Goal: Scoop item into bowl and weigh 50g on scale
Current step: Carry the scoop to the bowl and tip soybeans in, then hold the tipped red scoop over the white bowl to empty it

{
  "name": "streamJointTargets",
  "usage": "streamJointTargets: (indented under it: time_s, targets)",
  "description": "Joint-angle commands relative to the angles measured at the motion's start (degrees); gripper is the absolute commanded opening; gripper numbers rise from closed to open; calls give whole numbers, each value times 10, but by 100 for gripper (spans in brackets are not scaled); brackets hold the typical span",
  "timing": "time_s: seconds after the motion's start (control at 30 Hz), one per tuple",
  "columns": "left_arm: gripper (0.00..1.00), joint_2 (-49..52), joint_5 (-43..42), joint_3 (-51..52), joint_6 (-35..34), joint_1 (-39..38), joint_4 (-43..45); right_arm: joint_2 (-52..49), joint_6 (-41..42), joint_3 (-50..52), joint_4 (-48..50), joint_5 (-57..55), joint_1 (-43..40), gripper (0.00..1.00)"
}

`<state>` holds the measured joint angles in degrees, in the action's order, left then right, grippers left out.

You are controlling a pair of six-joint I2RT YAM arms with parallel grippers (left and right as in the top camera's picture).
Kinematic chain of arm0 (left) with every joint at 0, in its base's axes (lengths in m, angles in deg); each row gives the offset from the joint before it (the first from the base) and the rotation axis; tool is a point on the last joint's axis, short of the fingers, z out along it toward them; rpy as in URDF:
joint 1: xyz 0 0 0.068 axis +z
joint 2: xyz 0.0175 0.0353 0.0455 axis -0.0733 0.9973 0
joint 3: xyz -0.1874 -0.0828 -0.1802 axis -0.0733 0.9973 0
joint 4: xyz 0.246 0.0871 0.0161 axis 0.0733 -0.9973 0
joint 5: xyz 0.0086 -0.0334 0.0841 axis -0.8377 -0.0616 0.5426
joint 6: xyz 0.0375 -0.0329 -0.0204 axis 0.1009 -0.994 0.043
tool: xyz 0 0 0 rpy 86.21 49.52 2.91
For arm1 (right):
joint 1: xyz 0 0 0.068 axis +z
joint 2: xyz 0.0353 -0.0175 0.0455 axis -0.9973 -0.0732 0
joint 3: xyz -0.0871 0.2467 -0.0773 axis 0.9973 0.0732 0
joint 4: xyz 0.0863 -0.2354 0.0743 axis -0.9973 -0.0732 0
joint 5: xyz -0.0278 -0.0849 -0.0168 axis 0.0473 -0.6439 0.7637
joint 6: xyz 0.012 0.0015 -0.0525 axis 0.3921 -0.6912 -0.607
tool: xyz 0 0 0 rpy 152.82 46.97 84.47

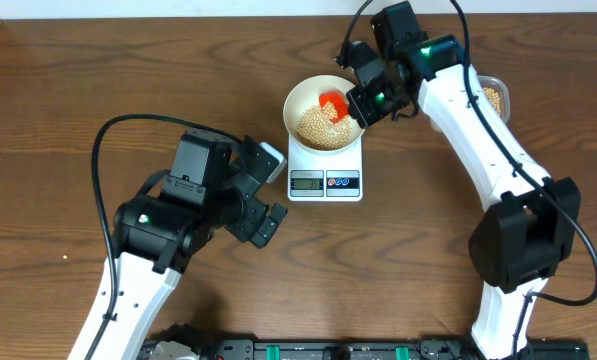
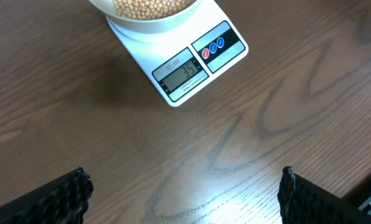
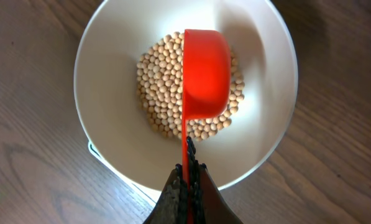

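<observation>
The left gripper (image 1: 275, 192) hangs over bare desk (image 2: 266, 130), jaws wide apart and holding nothing. Beyond it the scale (image 1: 325, 181) carries the bowl (image 3: 110, 81), with a low heap of beans (image 3: 157, 81) in its bottom. Over the heap, the right gripper (image 3: 186, 186) has its jaws clamped on the thin handle of a red scoop (image 3: 205, 74), which is tipped sideways. Farther right, a tub (image 1: 495, 97) holds more. The beans look hard, light and apt to roll, so small tips suit. The stiff handle is the place to grip.
</observation>
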<state>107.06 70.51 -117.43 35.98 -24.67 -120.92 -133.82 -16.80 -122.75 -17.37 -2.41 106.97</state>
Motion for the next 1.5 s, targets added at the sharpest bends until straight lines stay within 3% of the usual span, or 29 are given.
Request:
streamJointTargets:
  time_s: [0.0, 0.7, 1.47]
  targets:
    - [98, 3, 2, 5, -5, -2, 0, 3, -11, -15, -1, -9, 7, 1]
    - [98, 3, 2, 5, -5, -2, 0, 3, -15, -16, 0, -9, 10, 1]
    - [98, 3, 2, 5, -5, -2, 0, 3, -83, -18, 10, -31, 22, 1]
